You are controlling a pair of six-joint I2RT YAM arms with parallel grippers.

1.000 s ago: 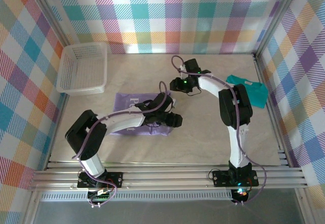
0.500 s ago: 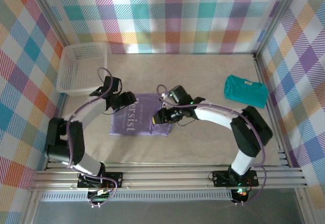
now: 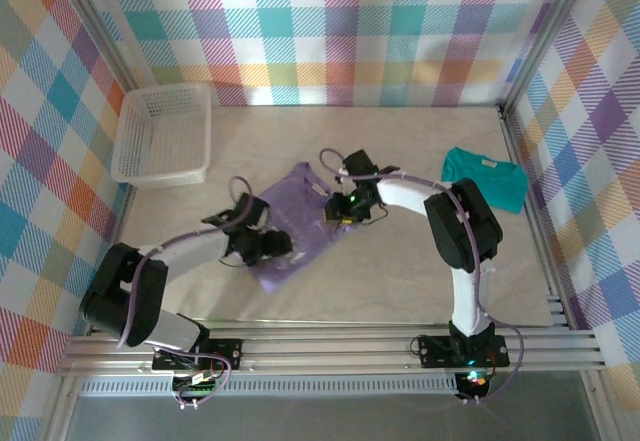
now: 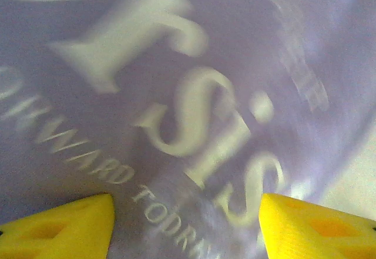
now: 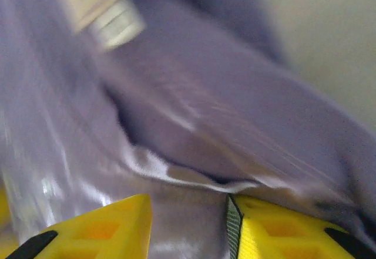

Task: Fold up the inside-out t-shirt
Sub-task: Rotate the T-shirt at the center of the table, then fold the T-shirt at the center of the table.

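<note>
Left: rigid white lattice basket point(image 3: 160, 133) on pale marbled table point(image 3: 400, 281). Left gripper point(image 3: 275, 244), yellow wedge fingers point(image 4: 64, 224) spread wide above the cloth. Centre: the inside-out t-shirt point(image 3: 300, 211), soft lavender fabric, white lettering; formerly a flat rectangle, now bunched into a creased diagonal strip between both arms. Right gripper point(image 3: 340, 206), jaws narrow, cloth between tips; grip undeterminable. Far right: folded teal t-shirt point(image 3: 485, 179).

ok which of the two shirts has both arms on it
The lavender t-shirt mid-table, printed with white lettering; the teal t-shirt lies apart, far right.
</note>
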